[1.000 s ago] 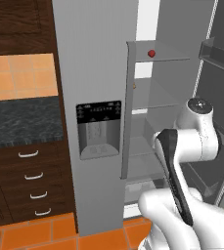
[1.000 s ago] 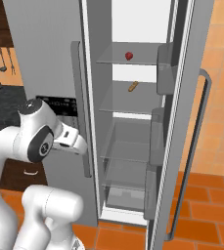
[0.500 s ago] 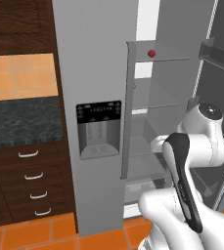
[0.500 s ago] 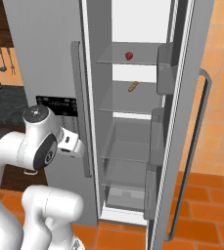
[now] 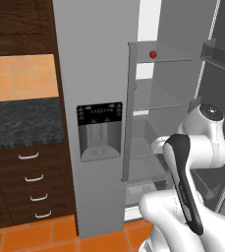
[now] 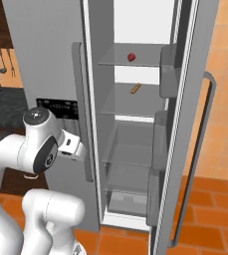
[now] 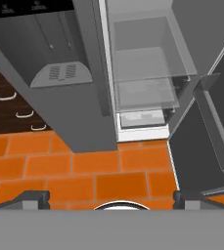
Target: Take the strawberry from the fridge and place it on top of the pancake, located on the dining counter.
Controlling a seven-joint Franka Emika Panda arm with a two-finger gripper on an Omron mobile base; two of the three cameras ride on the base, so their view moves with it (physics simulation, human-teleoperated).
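Fridge (image 6: 51,55): right door swung wide, glass shelves exposed. Arm folded low in front, hand aimed down at the orange floor tiles (image 7: 84,171); jaws spread wide, nothing held. Strawberry (image 6: 131,57) sits on the top shelf, well above the hand. Judgement: raise and level the wrist first, then enter between shelf and door bins. Right base view shows the small yellow-brown item (image 6: 135,88) one shelf lower; hand view shows bottom drawers instead.

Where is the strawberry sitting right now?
The strawberry sits on the top glass shelf of the open fridge, one shelf above the small yellow-brown item; the left base view shows it near that shelf's front edge.
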